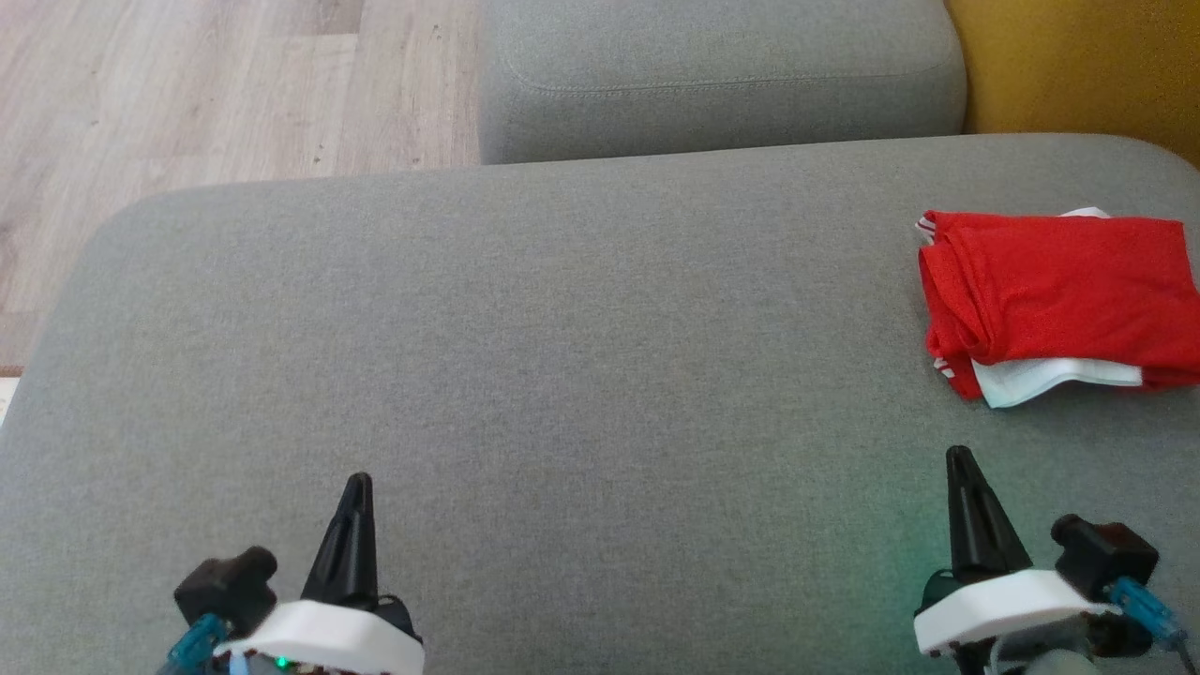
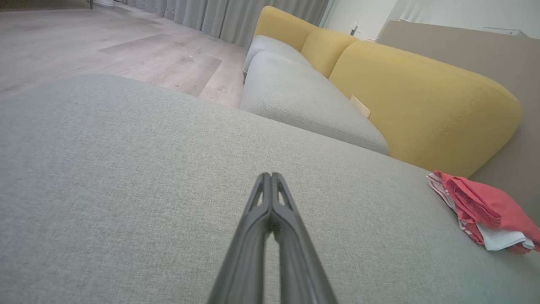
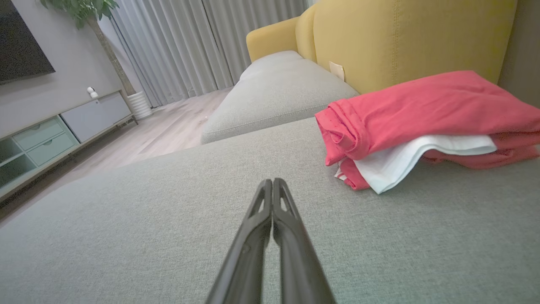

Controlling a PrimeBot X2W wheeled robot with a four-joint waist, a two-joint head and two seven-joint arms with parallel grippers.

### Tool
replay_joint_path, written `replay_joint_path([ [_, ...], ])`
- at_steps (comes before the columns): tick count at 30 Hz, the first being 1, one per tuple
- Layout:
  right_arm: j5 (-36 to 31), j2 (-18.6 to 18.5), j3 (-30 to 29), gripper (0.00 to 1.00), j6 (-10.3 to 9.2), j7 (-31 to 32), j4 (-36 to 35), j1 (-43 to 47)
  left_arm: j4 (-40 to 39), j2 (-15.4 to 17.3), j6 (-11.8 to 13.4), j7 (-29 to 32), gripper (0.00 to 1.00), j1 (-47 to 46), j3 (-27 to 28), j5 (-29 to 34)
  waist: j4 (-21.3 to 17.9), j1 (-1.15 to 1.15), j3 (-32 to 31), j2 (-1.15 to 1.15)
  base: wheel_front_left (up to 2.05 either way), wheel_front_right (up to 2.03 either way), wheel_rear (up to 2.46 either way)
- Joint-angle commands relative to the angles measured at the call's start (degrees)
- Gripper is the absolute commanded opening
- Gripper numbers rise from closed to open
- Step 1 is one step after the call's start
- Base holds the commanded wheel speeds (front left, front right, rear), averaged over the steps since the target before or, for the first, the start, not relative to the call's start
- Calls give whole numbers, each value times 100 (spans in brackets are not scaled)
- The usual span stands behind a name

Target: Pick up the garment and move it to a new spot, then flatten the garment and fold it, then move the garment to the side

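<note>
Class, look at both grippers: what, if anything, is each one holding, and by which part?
Nothing is held. The left gripper and right gripper are shut empty; the folded red garment lies apart on the grey cushion.

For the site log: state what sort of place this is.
Probably a home living room: a grey and yellow sofa, floor-length curtains, and a low cabinet with drawers along the wall.

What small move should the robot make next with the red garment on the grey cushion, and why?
Probably leave the red garment be and keep both end effectors clear of it. The right one is shut, empty and nearest to the garment, which already lies loosely folded at the right side of the cushion. The left end effector, also shut, is far away.
</note>
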Motion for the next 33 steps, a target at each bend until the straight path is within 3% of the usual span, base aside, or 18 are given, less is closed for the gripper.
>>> replay_joint_path([
  [1, 137, -10, -41, 0, 0, 37, -208, -254, -164, 30, -33, 22, 0, -279, 70, -118, 0, 0, 2, 0, 0, 0, 0],
  [33, 2238, -15, -240, 0, -2, 568, -315, -403, 15, 107, -243, 470, 0, -556, 408, -2070, -39, 0, 51, 0, 0, 0, 0],
])
